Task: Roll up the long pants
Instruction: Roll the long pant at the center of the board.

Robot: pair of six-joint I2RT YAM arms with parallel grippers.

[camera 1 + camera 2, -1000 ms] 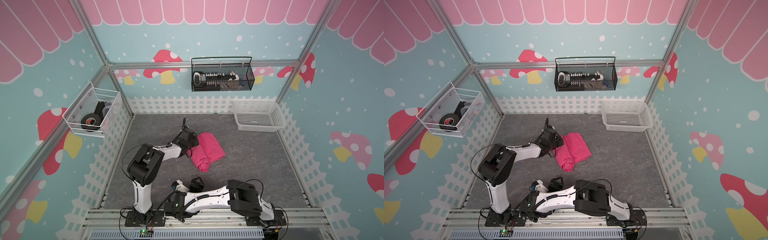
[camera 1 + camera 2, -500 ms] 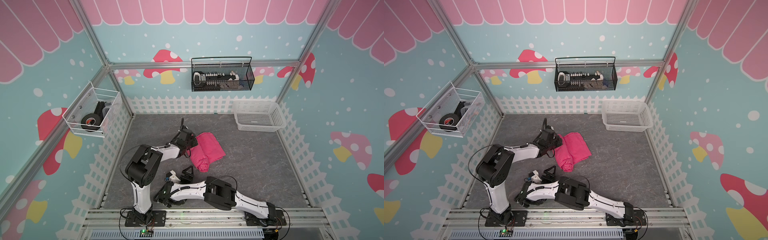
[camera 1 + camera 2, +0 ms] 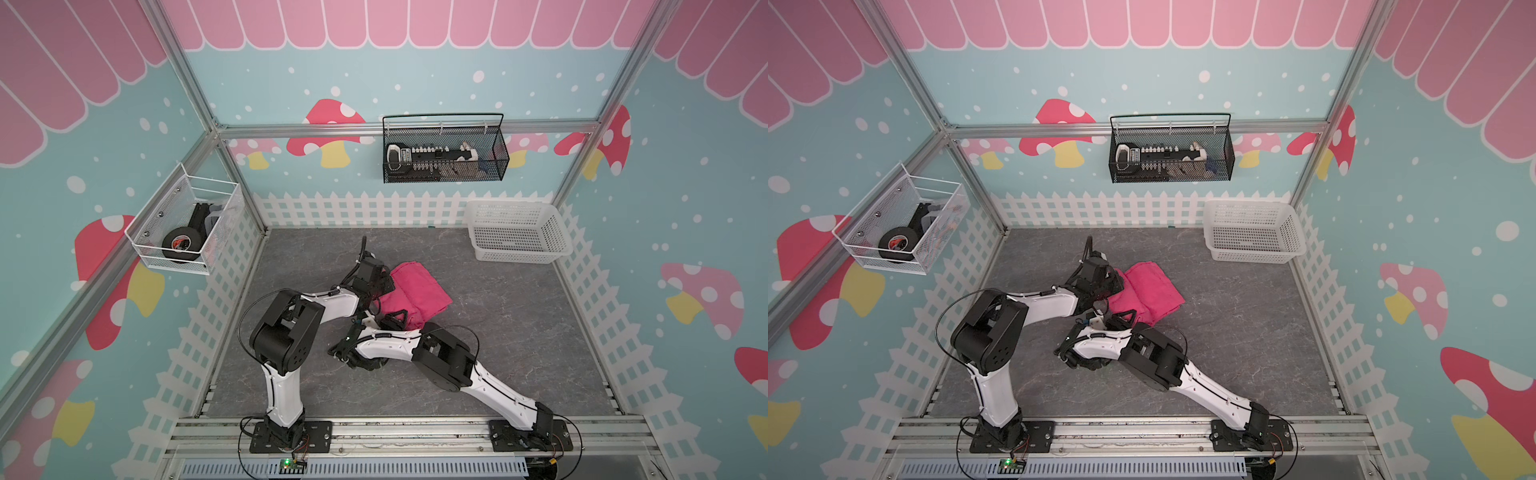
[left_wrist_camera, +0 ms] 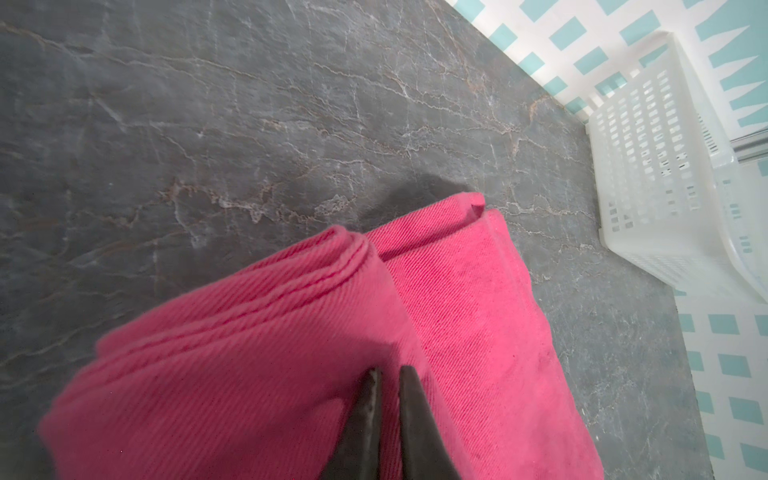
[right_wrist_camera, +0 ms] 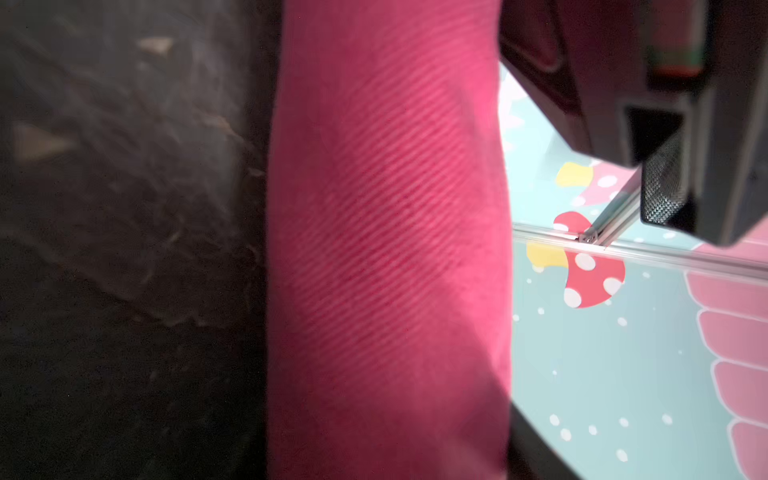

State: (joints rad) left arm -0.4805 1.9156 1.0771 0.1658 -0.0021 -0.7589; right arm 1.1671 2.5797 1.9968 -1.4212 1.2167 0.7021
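The hot-pink cloth long pants (image 3: pixel 417 291) lie bundled in the middle of the grey stone-look floor (image 3: pixel 519 340). My left gripper (image 4: pixel 388 376) is closed, tips on the cloth. My right gripper (image 3: pixel 395 319) is at their near edge, open; whether it is closing I cannot tell. Bare floor reaches the white plastic basket (image 3: pixel 515 255).

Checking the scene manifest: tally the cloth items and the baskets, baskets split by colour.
Pink long pants: 1
White baskets: 2 (plastic basket; white wire basket, hung at left)
Black baskets: 1 (black wire basket, hung at the back)
Total: 4
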